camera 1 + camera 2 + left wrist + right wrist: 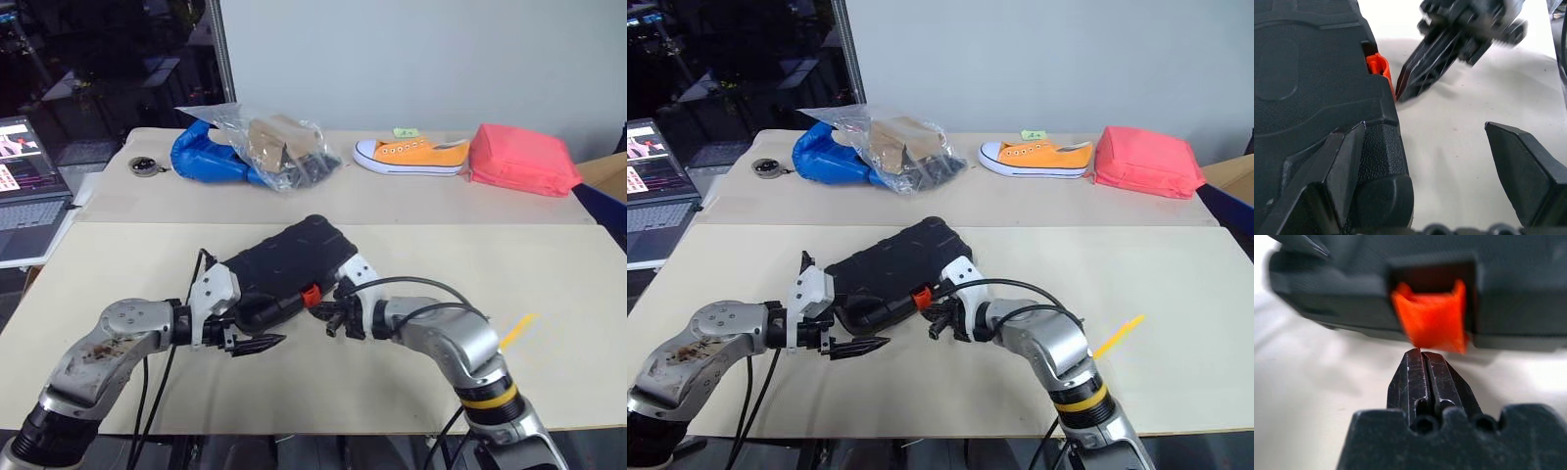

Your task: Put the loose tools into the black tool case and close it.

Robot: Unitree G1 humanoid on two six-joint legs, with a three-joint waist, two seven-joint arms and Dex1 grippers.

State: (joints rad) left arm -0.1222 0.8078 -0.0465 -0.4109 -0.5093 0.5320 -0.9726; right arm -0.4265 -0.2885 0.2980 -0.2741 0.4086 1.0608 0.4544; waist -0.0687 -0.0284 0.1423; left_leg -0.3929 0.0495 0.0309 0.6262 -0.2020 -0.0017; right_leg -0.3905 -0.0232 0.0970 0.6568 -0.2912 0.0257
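Lab: test tables [549,255], laptop [24,196], props.

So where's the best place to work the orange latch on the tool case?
Take the orange latch at its lower lip, coming straight in from the case's front edge: the tab sits in a recess, flaring outward, and the shut right claw is lined up there.

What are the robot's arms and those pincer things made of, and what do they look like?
Silver-grey metal arm shells with white wrist blocks and loose black cables. The right arm has a yellow band. The left gripper and right gripper have black, pointed, wedge-shaped fingers.
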